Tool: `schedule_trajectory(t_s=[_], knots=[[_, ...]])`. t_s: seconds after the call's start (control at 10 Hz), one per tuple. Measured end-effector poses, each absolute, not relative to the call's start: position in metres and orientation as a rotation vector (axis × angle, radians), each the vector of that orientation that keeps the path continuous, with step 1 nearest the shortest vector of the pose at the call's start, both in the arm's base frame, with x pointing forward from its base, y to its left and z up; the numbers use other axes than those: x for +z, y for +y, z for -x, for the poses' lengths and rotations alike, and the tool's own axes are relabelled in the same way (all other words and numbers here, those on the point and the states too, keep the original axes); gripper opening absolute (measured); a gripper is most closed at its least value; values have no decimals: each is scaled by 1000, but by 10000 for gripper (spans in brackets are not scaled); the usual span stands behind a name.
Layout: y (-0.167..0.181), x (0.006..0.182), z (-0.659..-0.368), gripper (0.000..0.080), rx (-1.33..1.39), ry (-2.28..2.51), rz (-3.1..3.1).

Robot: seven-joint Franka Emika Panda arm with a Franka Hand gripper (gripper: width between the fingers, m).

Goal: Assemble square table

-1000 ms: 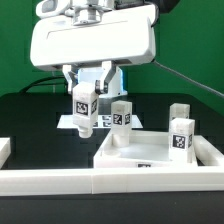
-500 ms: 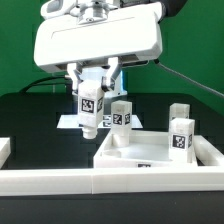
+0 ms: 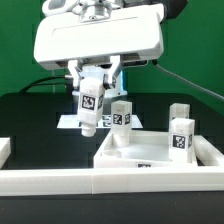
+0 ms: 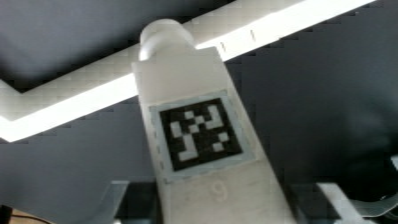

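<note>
The gripper (image 3: 90, 88) hangs in the upper left of the exterior frame, under the arm's big white housing, its jaws pinching a white table leg (image 3: 88, 108) by the upper end. The leg is clear of the black table surface (image 3: 30, 120) and tilts slightly, tagged face toward the camera. In the wrist view the same leg (image 4: 192, 120) fills the middle of the frame, tag facing the lens, with a gripper finger (image 4: 125, 200) flanking it at the bottom edge.

The square tabletop (image 3: 150, 152) lies rim-up in the lower right of the exterior frame. Three more legs stand upright near it: one (image 3: 122, 114) just inside its far left corner, one (image 3: 178, 113) further back on the right, one (image 3: 182, 138) at the right side; I cannot tell whether that one is inside the rim. The marker board (image 3: 105, 122) lies flat behind, below the held leg. A white border wall (image 3: 100, 180) runs across the bottom of the frame.
</note>
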State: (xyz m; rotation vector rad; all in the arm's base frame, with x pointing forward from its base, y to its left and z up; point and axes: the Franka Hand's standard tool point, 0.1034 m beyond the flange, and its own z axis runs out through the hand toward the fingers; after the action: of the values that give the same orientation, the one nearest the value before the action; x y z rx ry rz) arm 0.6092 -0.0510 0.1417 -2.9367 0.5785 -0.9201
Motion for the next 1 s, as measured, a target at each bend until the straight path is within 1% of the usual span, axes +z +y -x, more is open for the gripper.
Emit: schedule_trajectory(t_s=[0.3, 0.4, 0.6, 0.7, 0.8, 0.9, 1.0], knots=[[-55, 136, -605, 315, -959, 499, 2962], [-56, 139, -607, 315, -1001, 498, 2959], [-56, 137, -606, 315, -997, 498, 2961], [-57, 139, -605, 315, -1124, 485, 2953], [-43, 114, -596, 315, -967, 443, 2983], [-41, 121, -598, 315, -983, 433, 2974], [-37, 118, -598, 315, -979, 396, 2977]])
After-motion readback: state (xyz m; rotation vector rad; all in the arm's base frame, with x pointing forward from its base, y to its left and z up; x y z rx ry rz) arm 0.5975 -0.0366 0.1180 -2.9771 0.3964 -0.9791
